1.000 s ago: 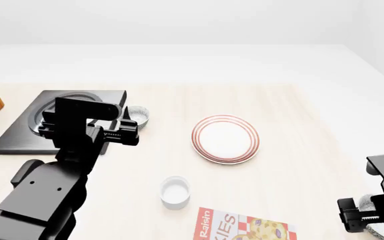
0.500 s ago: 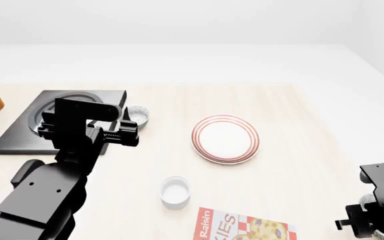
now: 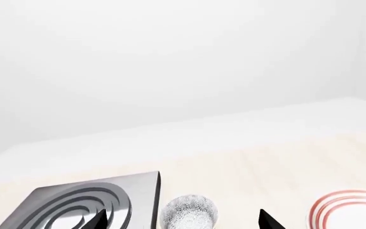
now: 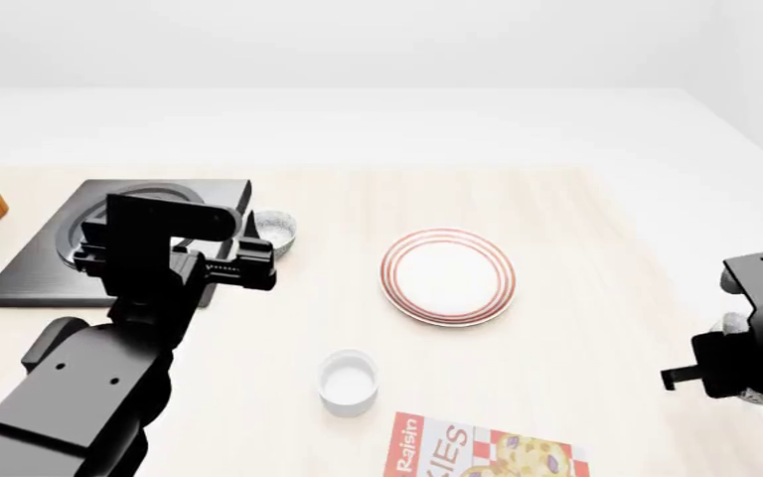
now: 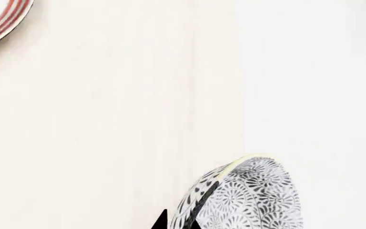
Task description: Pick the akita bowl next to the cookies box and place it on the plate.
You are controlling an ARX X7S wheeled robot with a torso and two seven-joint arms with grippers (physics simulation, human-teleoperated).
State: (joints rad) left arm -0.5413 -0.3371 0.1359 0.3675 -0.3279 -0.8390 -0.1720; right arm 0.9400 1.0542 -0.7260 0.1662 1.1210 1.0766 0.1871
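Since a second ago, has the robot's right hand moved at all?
Yes. In the head view the right hand has risen, farther up the frame from the cookies box, carrying the akita bowl.

The pale wooden surface (image 4: 594,248) carries a red-ringed white round plate (image 4: 448,276), a plain white cup-like bowl (image 4: 349,381), a red flat cookies box (image 4: 485,449), a dark grey square burner plate (image 4: 51,260) and a speckled grey bowl (image 4: 275,232) just beyond the left fingers (image 3: 96,221).
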